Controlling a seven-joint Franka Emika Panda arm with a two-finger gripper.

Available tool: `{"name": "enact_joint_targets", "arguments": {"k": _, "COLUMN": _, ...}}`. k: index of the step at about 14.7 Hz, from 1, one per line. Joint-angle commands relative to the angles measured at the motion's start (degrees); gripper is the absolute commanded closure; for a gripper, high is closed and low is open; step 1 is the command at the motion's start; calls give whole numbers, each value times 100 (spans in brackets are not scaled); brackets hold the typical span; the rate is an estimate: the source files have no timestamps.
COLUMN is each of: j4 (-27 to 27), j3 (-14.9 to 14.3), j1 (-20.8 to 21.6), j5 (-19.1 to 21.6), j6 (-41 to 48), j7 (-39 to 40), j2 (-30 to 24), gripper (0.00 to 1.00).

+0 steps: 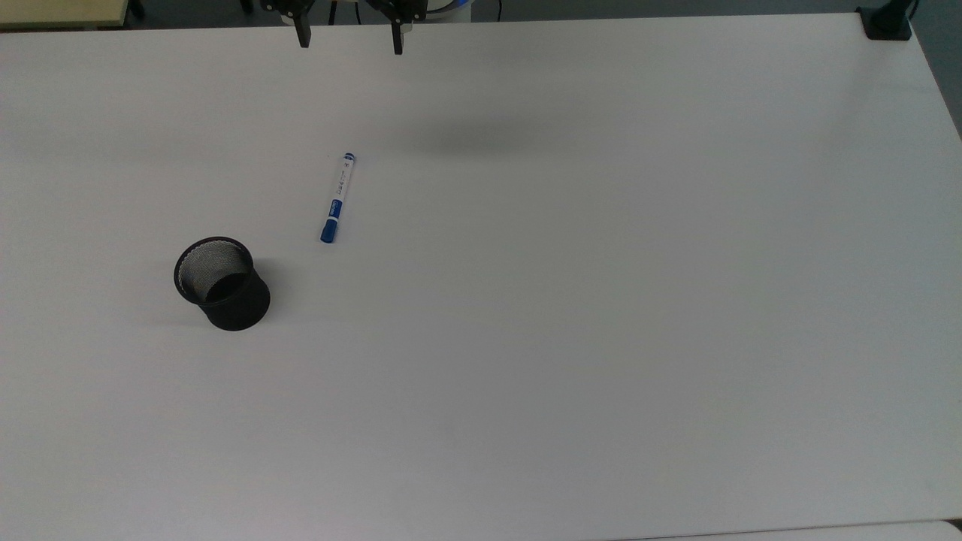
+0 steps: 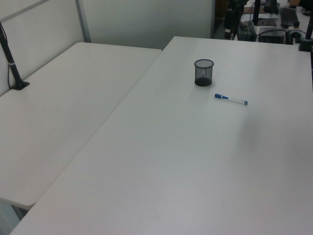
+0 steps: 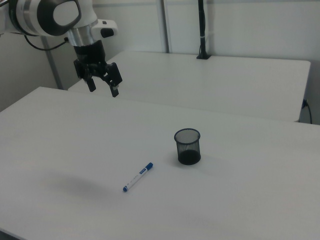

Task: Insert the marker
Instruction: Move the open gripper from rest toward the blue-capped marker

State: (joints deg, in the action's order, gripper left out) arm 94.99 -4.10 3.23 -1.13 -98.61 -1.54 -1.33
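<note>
One black mesh cup (image 1: 222,283) stands upright on the white table (image 1: 601,300), nothing visible inside. The marker (image 1: 337,197) lies flat at its 2 o'clock in the top view, apart. The gripper (image 3: 103,86) hangs high, fingers spread, holding nothing.

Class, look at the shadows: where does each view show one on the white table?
Top view: a soft grey smudge right of the marker, and a faint shadow beside the mesh cup. Right view: a blurred patch left of the marker, with the open claw high above the table.
</note>
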Motion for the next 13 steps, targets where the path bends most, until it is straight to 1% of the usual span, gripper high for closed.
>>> {"name": "enact_joint_targets", "arguments": {"k": 1, "j4": 107, "j3": 14, "j1": 11, "j5": 16, "j6": 17, "j7": 83, "j2": -87, "gripper": 0}}
{"name": "enact_joint_targets", "arguments": {"k": 7, "j4": 107, "j3": 15, "j1": 11, "j5": 16, "j6": 17, "j7": 83, "j2": -87, "gripper": 0}}
{"name": "enact_joint_targets", "arguments": {"k": 9, "j4": 107, "j3": 15, "j1": -120, "j5": -18, "j6": 244, "j7": 267, "j2": -122, "gripper": 0}}
{"name": "enact_joint_targets", "arguments": {"k": 12, "j4": 273, "j3": 6, "j1": -471, "j5": -45, "j6": 307, "j7": 1810, "j2": -87, "gripper": 0}}
{"name": "enact_joint_targets", "arguments": {"k": 13, "j4": 370, "j3": -3, "j1": -551, "j5": -106, "j6": 264, "j7": 2093, "j2": -61, "gripper": 0}}
